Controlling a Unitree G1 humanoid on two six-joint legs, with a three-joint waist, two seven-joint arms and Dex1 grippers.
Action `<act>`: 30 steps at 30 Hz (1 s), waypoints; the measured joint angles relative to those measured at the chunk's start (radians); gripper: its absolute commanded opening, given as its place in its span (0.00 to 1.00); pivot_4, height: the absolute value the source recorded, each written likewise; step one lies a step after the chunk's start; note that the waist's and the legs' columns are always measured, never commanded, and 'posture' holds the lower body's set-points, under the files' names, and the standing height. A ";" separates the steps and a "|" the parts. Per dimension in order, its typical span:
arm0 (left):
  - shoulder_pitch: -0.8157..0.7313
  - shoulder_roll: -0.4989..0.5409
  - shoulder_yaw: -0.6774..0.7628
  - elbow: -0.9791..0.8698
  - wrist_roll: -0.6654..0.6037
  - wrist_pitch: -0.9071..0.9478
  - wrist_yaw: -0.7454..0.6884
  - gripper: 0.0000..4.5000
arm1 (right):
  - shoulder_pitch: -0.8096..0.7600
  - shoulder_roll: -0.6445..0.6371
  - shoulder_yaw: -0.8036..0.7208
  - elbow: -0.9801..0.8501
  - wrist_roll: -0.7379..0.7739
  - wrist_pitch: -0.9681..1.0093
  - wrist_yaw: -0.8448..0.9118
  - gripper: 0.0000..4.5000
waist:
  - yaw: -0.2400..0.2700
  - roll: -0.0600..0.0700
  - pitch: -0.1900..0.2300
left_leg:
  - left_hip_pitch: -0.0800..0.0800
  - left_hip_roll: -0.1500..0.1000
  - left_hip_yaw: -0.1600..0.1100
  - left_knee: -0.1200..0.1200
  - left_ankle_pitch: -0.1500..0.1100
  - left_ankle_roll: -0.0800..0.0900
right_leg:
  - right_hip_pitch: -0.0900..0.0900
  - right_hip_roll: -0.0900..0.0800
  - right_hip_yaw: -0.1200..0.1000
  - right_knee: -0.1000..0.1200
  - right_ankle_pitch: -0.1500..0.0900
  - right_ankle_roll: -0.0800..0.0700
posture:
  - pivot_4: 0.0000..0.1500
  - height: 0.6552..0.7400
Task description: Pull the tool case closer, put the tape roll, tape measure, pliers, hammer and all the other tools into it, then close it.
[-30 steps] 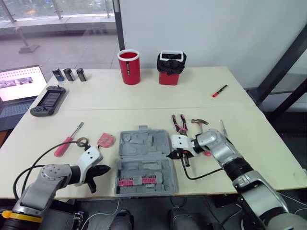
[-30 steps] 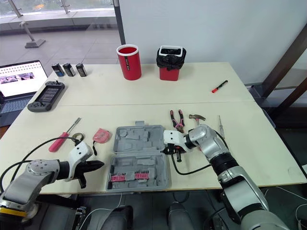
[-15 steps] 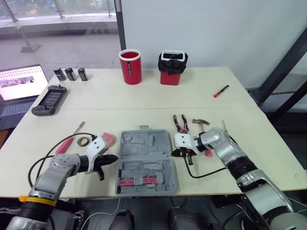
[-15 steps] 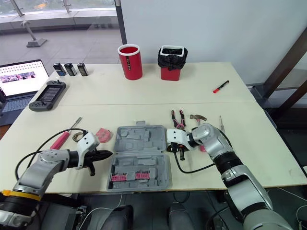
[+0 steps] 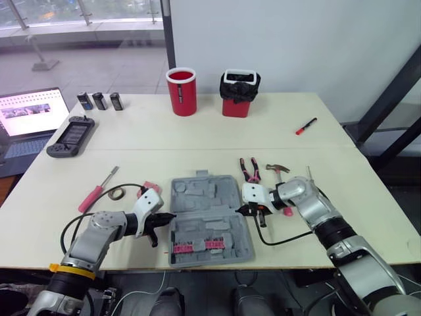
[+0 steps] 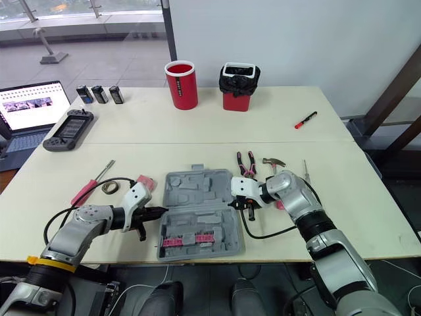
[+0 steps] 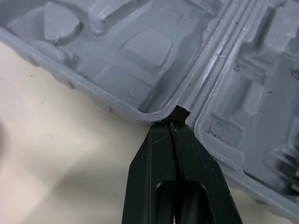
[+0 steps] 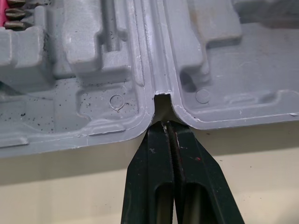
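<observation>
The grey tool case (image 5: 209, 218) lies open and flat near the table's front edge, with a red bit strip (image 5: 197, 246) in its near half. My left gripper (image 5: 168, 218) is shut, its tip at the hinge notch on the case's left side (image 7: 172, 125). My right gripper (image 5: 242, 210) is shut too, its tip at the right hinge notch (image 8: 167, 124). Left of the case lie a red screwdriver (image 5: 97, 191), a tape roll (image 5: 117, 193) and a pink tape measure (image 5: 146, 187). Pliers (image 5: 248, 169), a hammer (image 5: 277, 170) and a thin screwdriver (image 5: 308, 174) lie to its right.
At the back stand a red cup (image 5: 183, 91) and a red bin with a black bag (image 5: 240, 94). A red marker (image 5: 306, 126) lies at the back right. Three batteries (image 5: 97, 101), a game controller (image 5: 70, 128) and a laptop (image 5: 26, 122) are at the far left.
My left gripper has swung to the right, from the table's front edge to the case's left hinge notch. The right gripper stays at the right notch. The camera has shifted slightly.
</observation>
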 measured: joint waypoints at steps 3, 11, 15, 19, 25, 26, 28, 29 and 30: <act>-0.037 -0.002 0.000 0.037 0.015 -0.012 0.020 0.00 | -0.017 0.005 0.010 0.023 -0.001 -0.015 0.000 0.02 | 0.000 0.000 0.000 | 0.000 0.000 0.000 0.000 0.000 0.000 | 0.000 0.000 0.000 0.000 0.000 0.000 | 1.00 1.00; -0.075 -0.013 0.001 0.078 0.023 -0.041 0.036 0.00 | -0.045 0.007 0.023 0.066 -0.003 -0.042 -0.014 0.02 | -0.001 0.000 0.000 | 0.000 0.000 0.000 0.000 0.000 0.000 | 0.000 0.000 0.000 0.000 0.000 0.000 | 1.00 1.00; -0.074 -0.014 0.000 0.078 0.024 -0.040 0.036 0.00 | -0.047 0.007 0.024 0.072 -0.003 -0.048 -0.018 0.02 | 0.000 0.000 0.000 | 0.000 0.000 0.000 0.000 0.000 0.000 | 0.000 0.000 0.000 0.000 0.000 0.000 | 1.00 1.00; -0.065 -0.013 -0.001 0.076 0.031 -0.045 0.038 0.00 | -0.047 0.006 0.026 0.069 -0.004 -0.048 -0.018 0.02 | -0.001 0.000 0.000 | 0.000 0.000 0.000 0.000 0.000 0.000 | 0.000 0.000 0.000 0.000 0.000 0.000 | 1.00 1.00; -0.064 0.009 0.003 0.094 0.030 -0.065 0.022 0.00 | -0.050 -0.018 0.041 0.063 -0.012 -0.072 -0.018 0.02 | 0.003 0.000 0.000 | -0.001 0.000 0.000 0.000 0.000 0.000 | 0.000 0.000 0.000 0.000 0.000 0.000 | 1.00 1.00; -0.064 0.009 0.003 0.102 0.030 -0.068 0.020 0.00 | -0.054 -0.022 0.043 0.063 -0.013 -0.074 -0.017 0.02 | 0.003 0.000 0.000 | -0.001 0.000 0.000 0.000 0.000 0.000 | -0.001 0.000 0.000 0.000 0.000 0.000 | 1.00 1.00; -0.065 0.007 0.003 0.118 0.031 -0.074 0.018 0.00 | -0.059 -0.027 0.044 0.064 -0.020 -0.077 -0.017 0.02 | 0.003 0.000 0.000 | -0.002 0.000 0.000 0.000 0.000 0.000 | -0.001 0.000 0.000 0.000 0.000 0.000 | 1.00 1.00; -0.069 0.004 0.003 0.127 0.031 -0.081 0.018 0.00 | -0.059 -0.028 0.044 0.064 -0.021 -0.078 -0.017 0.02 | 0.003 0.000 0.000 | -0.002 0.000 0.000 0.000 0.000 0.000 | -0.002 0.000 0.000 0.000 0.000 0.000 | 1.00 1.00; -0.076 -0.002 0.002 0.137 0.031 -0.086 0.019 0.00 | -0.059 -0.028 0.045 0.064 -0.020 -0.079 -0.016 0.02 | 0.003 0.000 0.000 | -0.002 0.000 0.000 0.000 0.000 0.000 | -0.002 0.000 0.000 0.000 0.000 0.000 | 1.00 1.00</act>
